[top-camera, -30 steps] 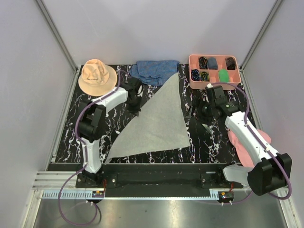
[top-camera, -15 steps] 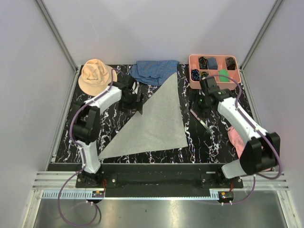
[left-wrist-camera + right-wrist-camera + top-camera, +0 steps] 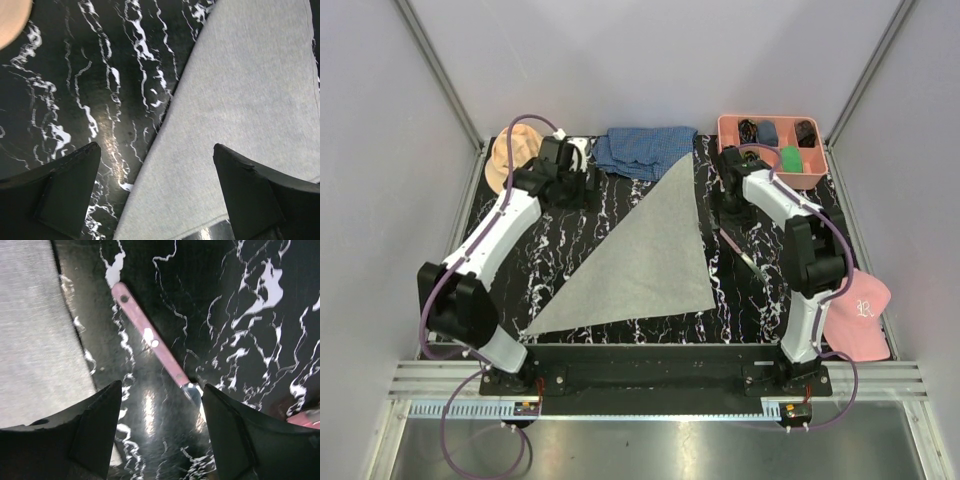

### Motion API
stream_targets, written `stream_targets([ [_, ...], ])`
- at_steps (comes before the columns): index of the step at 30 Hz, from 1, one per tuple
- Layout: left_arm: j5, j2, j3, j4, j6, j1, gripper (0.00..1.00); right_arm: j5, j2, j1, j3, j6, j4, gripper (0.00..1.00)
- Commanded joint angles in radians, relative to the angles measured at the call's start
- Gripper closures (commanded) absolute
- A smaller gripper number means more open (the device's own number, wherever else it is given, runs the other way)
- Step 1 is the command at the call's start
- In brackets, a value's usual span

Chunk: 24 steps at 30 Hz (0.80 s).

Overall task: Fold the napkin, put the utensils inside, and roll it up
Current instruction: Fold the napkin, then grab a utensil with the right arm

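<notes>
Napkin [image 3: 650, 255] first: from my remote seat I see it lying flat in the middle of the black marbled tabletop [image 3: 570, 235] as a grey triangle, one point at 12 o'clock touching the blue checked cloth [image 3: 645, 150], a square corner at 5 o'clock and a long thin point running out to 7 o'clock. One of the utensils [image 3: 745, 255], pink-handled with a silvery end, lies on bare marble at 3 o'clock of the napkin, just beside its straight edge and apart from it. My left end effector [image 3: 582, 185] hangs at 10 o'clock of the tabletop, near the orange hat [image 3: 510, 155]; through its wrist camera the fingers [image 3: 65, 190] stand wide apart with nothing between them, and the napkin's slanted edge runs across the gap below. My right end effector [image 3: 732, 205] sits at 2 o'clock, just below the pink tray [image 3: 723, 150]. Its wrist camera shows its fingers [image 3: 95, 425] also spread and gripping nothing, with the utensil's pink handle lying diagonally on the marble beneath the gap and the napkin's edge off at 9 o'clock of that view. A pink cap [image 3: 860, 315] rests at 4 o'clock, at the tabletop's right border.
</notes>
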Motion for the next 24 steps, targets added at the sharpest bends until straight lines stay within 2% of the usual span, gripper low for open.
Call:
stream_targets([
  [1, -0.050, -0.044, -0.060, 0.048, 0.040, 0.021, 0.01, 0.049, 0.045, -0.015, 0.061, -0.166, 0.020, 0.28],
  [10, -0.032, -0.067, -0.066, 0.043, 0.038, 0.045, 0.01, -0.073, 0.097, -0.068, 0.020, -0.280, 0.081, 0.37],
  [17, -0.033, -0.070, -0.068, 0.042, 0.040, 0.048, 0.01, -0.224, 0.098, -0.078, -0.002, -0.335, 0.119, 0.43],
  [24, -0.017, -0.074, -0.068, 0.042, 0.040, 0.048, 0.01, -0.220, 0.123, -0.078, -0.009, -0.346, 0.119, 0.47],
])
